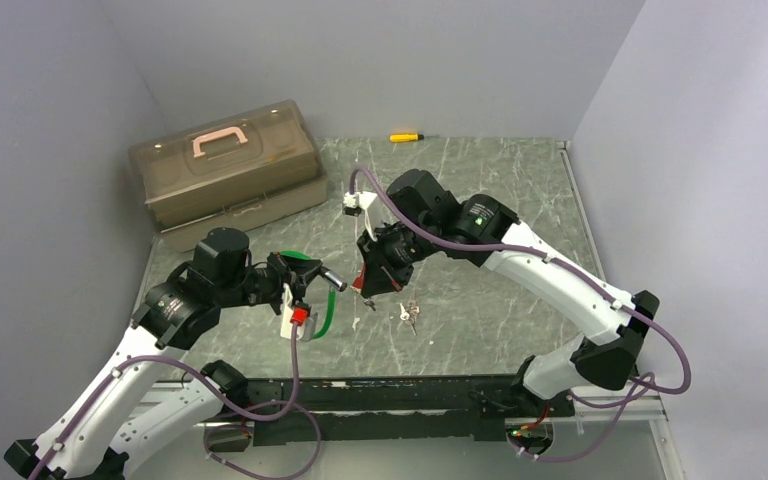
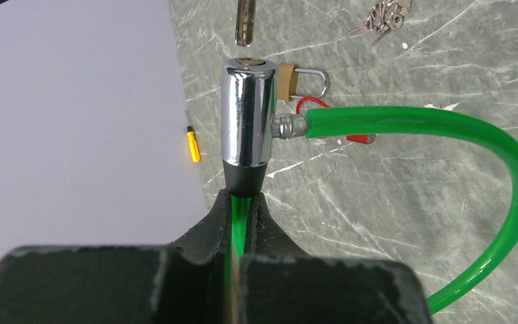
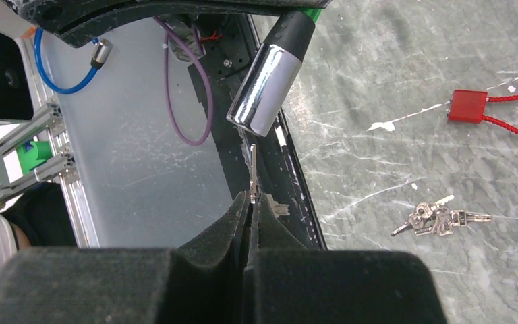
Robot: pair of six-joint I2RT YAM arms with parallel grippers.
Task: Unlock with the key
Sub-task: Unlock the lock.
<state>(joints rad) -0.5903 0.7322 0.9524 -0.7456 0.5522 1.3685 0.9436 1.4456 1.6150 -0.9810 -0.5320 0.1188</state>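
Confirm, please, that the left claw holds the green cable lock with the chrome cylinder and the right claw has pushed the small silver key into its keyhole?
The small silver key is not in: the left wrist view shows its tip just short of the keyhole of the chrome cylinder, a gap between. The left claw holds the green cable lock, and the right claw the key.

The grey-green marbled surface carries a brown toolbox at its far left, a yellow screwdriver by the far edge, and near the middle a bunch of keys, a brass padlock and a red tag on a red cord.
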